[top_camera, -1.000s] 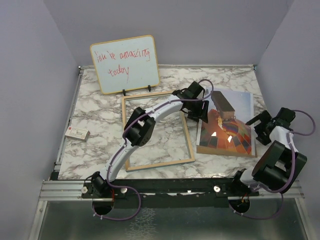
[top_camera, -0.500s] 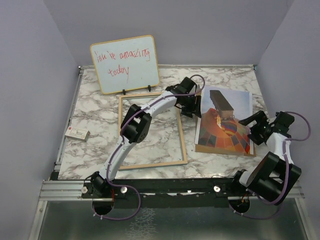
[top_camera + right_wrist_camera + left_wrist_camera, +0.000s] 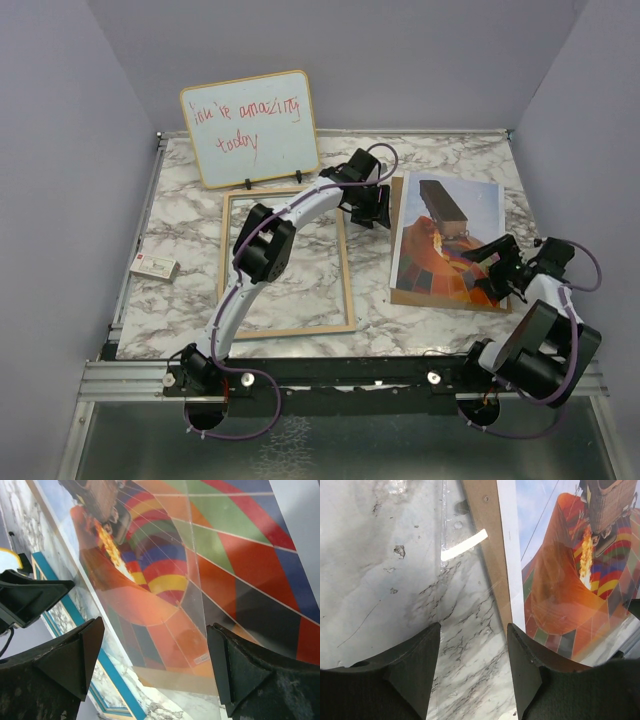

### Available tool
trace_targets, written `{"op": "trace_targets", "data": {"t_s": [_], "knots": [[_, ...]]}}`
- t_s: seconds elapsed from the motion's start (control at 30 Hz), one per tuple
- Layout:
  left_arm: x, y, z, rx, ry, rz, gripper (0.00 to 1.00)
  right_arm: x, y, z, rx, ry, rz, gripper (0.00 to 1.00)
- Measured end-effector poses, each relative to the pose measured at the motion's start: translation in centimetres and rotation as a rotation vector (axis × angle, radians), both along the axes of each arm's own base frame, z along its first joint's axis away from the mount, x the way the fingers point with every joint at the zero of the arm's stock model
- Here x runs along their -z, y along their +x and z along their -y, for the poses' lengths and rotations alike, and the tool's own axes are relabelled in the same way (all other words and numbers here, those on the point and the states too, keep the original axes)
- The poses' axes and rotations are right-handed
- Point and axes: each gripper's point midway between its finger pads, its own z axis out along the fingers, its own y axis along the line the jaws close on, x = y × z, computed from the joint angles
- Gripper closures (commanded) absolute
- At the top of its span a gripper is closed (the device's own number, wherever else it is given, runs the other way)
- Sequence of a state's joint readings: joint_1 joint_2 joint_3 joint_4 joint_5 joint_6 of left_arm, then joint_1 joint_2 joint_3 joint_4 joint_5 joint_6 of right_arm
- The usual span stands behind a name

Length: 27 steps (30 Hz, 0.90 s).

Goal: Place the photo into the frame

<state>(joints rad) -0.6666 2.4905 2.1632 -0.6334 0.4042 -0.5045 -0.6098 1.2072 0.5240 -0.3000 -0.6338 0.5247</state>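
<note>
Marble-patterned white and grey table [image 3: 450, 160] seen from above, with two robot arms bolted at its near edge. Largest thing on it is a thin-edged rectangular picture frame of light wood [image 3: 290, 331], lying flat with the marble showing through its clear pane.

Just right of the frame, not touching it, lies a rectangular photo of a hot-air balloon in orange, red and blue patches [image 3: 425, 260]. Its dark basket points toward the frame's far end. The photo rests on a plain brown board [image 3: 490, 555], which shows as a strip along the side facing the frame.

Behind the frame stands a white board with red handwriting [image 3: 250, 125].

The left gripper [image 3: 368, 208] sits just outside the frame's far right corner, fingers about half apart. From its wrist camera only marble shows between the tips; it does not grip the frame.

The right gripper [image 3: 490, 262] hangs over the photo's half farther from the frame, fingers spread wide and holding nothing.

Well left of the frame lies a small white and red box [image 3: 154, 266].
</note>
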Motion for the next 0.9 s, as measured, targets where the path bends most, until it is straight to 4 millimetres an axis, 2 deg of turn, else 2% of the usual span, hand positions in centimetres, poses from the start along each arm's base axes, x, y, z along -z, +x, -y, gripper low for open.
{"op": "trace_targets", "data": {"t_s": [0.17, 0.47, 0.6, 0.73, 0.9], "knots": [[0.1, 0.2, -0.3, 0.014, 0.019, 0.029, 0.42, 1.6, -0.7, -0.5, -0.001, 0.035, -0.051, 0.12], [0.1, 0.4, -0.4, 0.020, 0.025, 0.041, 0.42, 2.0, -0.3, -0.5, -0.007, 0.035, -0.034, 0.14], [0.1, 0.6, -0.7, 0.013, 0.028, 0.043, 0.42, 1.5, 0.3, -1.2, -0.041, 0.061, 0.057, 0.14], [0.1, 1.5, -1.5, -0.010, 0.034, 0.049, 0.42, 0.7, 0.0, -2.7, -0.069, 0.124, 0.130, 0.13], [0.1, 1.8, -1.8, -0.021, 0.038, 0.052, 0.42, -2.7, 0.1, -4.7, -0.139, 0.193, 0.268, 0.13]]}}
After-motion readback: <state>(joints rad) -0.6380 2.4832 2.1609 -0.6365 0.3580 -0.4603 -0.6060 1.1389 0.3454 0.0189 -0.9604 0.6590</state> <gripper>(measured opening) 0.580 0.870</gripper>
